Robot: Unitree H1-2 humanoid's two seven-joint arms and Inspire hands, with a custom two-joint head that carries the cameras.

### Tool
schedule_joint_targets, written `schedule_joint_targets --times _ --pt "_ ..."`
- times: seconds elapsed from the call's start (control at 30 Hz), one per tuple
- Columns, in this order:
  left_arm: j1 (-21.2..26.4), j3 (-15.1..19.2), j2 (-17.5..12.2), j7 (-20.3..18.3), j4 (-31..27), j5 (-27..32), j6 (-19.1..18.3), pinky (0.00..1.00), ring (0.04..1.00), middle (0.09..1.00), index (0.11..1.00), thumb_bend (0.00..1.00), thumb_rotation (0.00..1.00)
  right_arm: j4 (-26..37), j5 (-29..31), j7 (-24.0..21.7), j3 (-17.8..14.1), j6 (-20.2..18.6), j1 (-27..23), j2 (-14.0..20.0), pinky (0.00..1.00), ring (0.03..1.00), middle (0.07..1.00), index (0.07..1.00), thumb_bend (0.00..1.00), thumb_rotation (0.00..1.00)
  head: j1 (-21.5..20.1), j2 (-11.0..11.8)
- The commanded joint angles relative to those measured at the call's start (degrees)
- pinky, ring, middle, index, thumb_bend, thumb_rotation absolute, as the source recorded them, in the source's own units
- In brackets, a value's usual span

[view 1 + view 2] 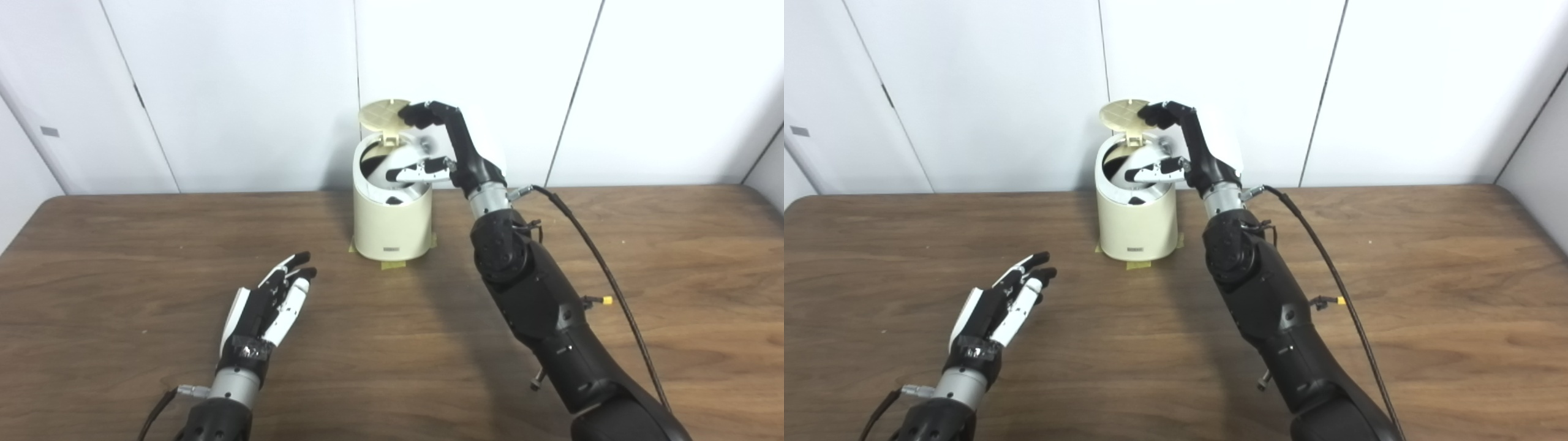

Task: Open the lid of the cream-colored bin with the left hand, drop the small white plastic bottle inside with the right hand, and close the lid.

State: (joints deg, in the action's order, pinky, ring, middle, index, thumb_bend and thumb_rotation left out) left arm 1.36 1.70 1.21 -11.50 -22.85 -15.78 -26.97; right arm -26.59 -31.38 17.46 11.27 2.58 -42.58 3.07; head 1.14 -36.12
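Observation:
The cream-colored bin (392,226) stands at the back middle of the table, its round lid (381,114) tipped up on the rear hinge. My right hand (453,153) hovers over the bin's mouth, open. Its dark fingertips (411,115) touch the lid's right edge, and the thumb reaches across the opening. A blurred pale shape (424,146) sits between fingers and thumb; I cannot tell whether it is the small white bottle. My left hand (998,306) is held open above the table at the front left, well away from the bin.
Yellow tape (393,265) holds the bin's base to the wooden table (674,294). A black cable (600,263) trails from my right wrist along the forearm. White wall panels stand just behind the bin.

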Motion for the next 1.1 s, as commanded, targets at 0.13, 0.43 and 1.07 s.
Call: schedule_joint_targets --times 0.13,0.43,1.07 --pt "1.64 -0.17 0.1 0.21 -2.03 0.28 0.13 0.9 0.885 0.836 0.904 0.23 0.67 1.65 0.04 0.41 -0.29 0.6 -2.88 0.31 0.72 0.763 0.727 0.663 0.91 0.06 -0.09 -0.1" --pt "1.8 0.0 0.23 0.13 -1.92 0.24 0.13 0.91 0.885 0.833 0.9 0.24 0.65 1.76 1.71 1.15 -1.6 1.21 -2.72 -0.14 0.57 0.647 0.633 0.588 0.87 0.02 -0.08 -0.12" --pt "3.42 1.2 -1.44 -0.06 -0.77 0.64 0.14 0.95 0.897 0.831 0.894 0.23 0.63 7.93 7.03 -0.02 -5.95 -1.43 0.17 -0.5 0.38 0.443 0.497 0.475 0.52 0.0 0.31 0.42"
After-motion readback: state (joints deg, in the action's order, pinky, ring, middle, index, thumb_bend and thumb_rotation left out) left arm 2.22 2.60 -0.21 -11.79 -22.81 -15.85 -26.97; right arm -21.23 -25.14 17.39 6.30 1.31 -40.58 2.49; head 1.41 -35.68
